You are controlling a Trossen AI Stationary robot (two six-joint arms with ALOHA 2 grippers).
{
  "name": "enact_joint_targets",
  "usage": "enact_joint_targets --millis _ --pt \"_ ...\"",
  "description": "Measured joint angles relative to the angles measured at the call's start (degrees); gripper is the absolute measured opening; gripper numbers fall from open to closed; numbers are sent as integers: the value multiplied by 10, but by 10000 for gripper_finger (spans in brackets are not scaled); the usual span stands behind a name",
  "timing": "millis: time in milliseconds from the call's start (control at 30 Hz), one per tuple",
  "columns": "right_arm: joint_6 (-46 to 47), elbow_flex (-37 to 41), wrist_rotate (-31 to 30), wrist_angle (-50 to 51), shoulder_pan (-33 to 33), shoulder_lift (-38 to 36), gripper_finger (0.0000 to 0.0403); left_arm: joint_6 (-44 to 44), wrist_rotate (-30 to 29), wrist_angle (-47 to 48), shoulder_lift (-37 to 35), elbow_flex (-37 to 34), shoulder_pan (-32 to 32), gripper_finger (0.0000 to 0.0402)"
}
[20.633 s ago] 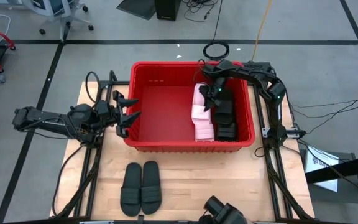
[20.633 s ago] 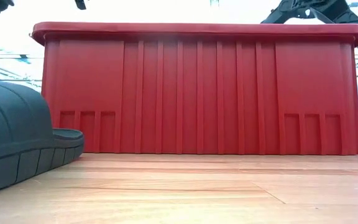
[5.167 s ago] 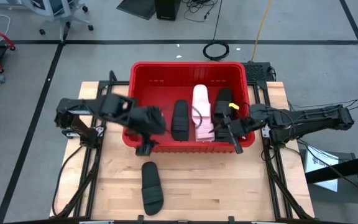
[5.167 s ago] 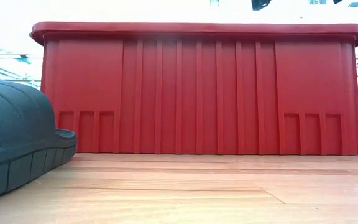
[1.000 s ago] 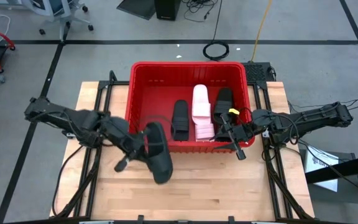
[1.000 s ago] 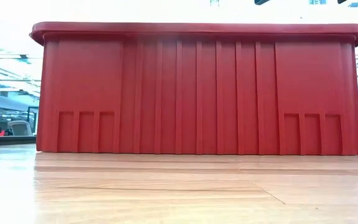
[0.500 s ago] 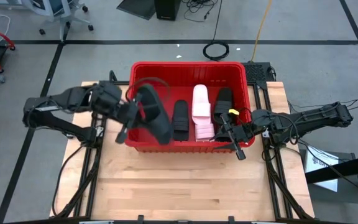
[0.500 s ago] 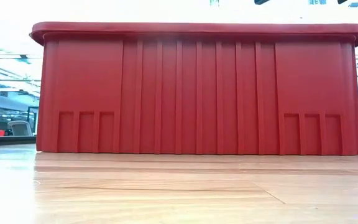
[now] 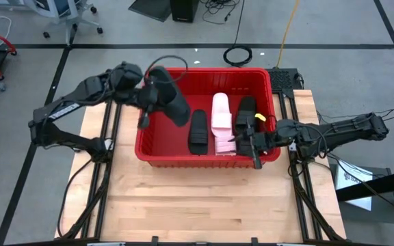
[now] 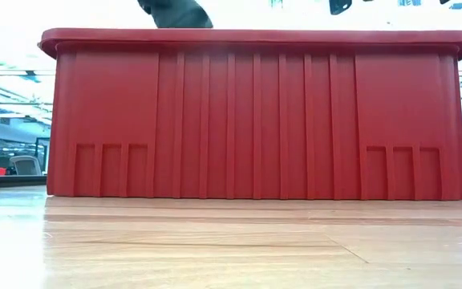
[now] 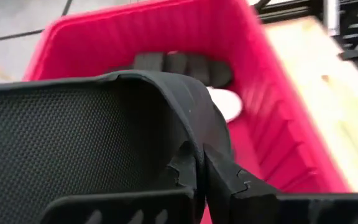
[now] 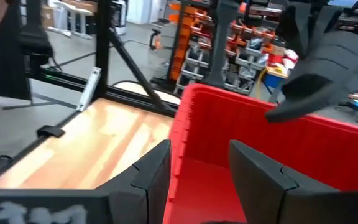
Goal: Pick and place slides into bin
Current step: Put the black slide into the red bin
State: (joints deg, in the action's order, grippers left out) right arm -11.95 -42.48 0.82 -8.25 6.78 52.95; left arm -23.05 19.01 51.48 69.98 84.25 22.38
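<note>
The red bin stands at the table's far middle. On its floor lie a black slide, two pale pink slides and two more black slides. My left gripper is shut on a further black slide, held in the air over the bin's far left part; it also shows above the rim in the low view. My right gripper is open at the bin's near right corner, one finger outside the near wall and one inside. My left gripper pinches a thick curved edge of the black slide between its two fingers, beside a dotted surface; which part of the slide that is I cannot tell. The slide is lifted clear and slants down from the fingers toward the bin's middle. My right gripper: whether its fingers touch the bin's wall I cannot tell.
The near half of the wooden table top lies bare in front of the bin. Black frame rails run along both table sides. A coiled cable lies on the floor beyond the far edge.
My left gripper has carried the black slide up and toward the table's far edge, from in front of the bin's near wall, over the rim, to above the bin's far left part. The slide stays clear of everything.
</note>
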Motion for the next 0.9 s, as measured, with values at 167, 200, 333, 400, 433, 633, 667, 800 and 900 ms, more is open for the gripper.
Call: enact_joint_targets --millis 167,200,333,400,433,633,667,800,900 --pt "-1 0 6 4 -34 0 150 -38 39 6 43 3 79 9" --pt "0 0 7 4 -42 0 150 -46 47 18 56 14 92 9" --pt "2 0 7 9 -79 0 150 -74 52 76 116 87 133 3" --pt "2 0 8 12 -96 0 150 -87 54 107 156 137 147 7" --pt "2 0 8 12 -104 0 150 -94 56 125 177 163 152 9" --pt "-2 0 16 17 -145 0 150 -146 102 202 300 309 159 4" --pt "-3 0 27 18 -152 0 150 -154 111 216 321 329 159 6" --pt "2 0 77 35 -171 0 150 -172 117 268 398 381 156 12" --pt "2 0 88 46 -177 0 150 -187 116 286 447 395 154 6"
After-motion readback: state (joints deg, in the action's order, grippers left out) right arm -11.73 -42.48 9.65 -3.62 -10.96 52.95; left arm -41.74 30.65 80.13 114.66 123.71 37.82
